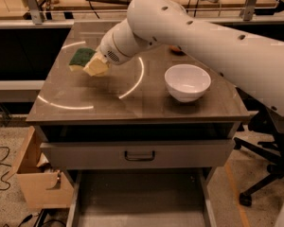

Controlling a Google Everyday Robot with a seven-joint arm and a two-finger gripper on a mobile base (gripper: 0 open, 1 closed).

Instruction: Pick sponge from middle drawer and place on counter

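The sponge (80,58), dark green over a yellow layer, is in the air over the back left of the counter (104,100), by the bright light arc. My gripper (95,67) is low over the counter at the sponge's right end, touching or nearly touching it. My white arm reaches in from the right across the counter. The middle drawer (142,200) stands pulled out below, and the part of its grey floor that I see is bare.
A white bowl (187,82) stands on the right of the counter. A small reddish thing (177,50) lies behind it, partly hidden by my arm. A drawer front with a dark handle (139,154) sits under the counter. A cardboard box (35,178) stands at the lower left, an office chair base (262,178) at the right.
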